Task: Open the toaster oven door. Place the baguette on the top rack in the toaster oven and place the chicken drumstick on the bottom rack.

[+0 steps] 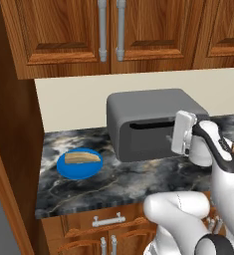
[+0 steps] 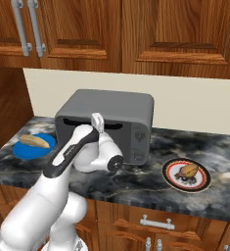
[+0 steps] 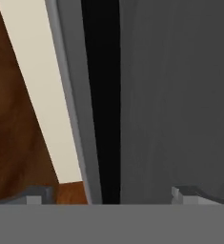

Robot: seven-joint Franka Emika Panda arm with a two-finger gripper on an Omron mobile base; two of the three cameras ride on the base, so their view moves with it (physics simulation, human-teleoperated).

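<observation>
The grey toaster oven stands at the back of the counter. Its dark toaster oven door is shut, so the top rack and bottom rack are hidden. My gripper is open, right at the door's upper edge, with its fingertips either side of the narrow dark slot. Nothing is gripped between them. The baguette lies on a blue plate left of the oven. Right of it, the chicken drumstick rests on a red-rimmed white plate.
Wooden wall cabinets hang above the oven. A tall wooden side panel closes off the counter's left end. The dark marble counter has bare room in front of the oven, and drawers sit below its front edge.
</observation>
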